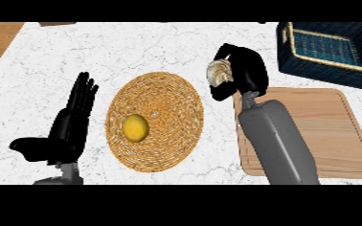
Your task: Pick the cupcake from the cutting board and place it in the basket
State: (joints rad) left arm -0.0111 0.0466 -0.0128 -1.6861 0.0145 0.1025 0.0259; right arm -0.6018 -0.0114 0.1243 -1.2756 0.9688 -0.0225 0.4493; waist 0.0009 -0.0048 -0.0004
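Above the white marble bench (141, 48), the right hand (244, 72) is gripping the pale frosted cupcake (218, 72) sideways; soft frosting probably smears, so its wrapper suits holding.

The left hand (71, 119) is resting open.

We see our two hands, left (71, 119) at 8 o'clock and right (244, 72) at 1 o'clock, both glossy black with slim fingers and a thick thumb. Our right forearm (279, 141) is a smooth grey, rounded casing narrowing to a thin grey wrist.

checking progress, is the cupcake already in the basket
No, the right hand is curled round the cupcake over the counter, left of the dark basket.
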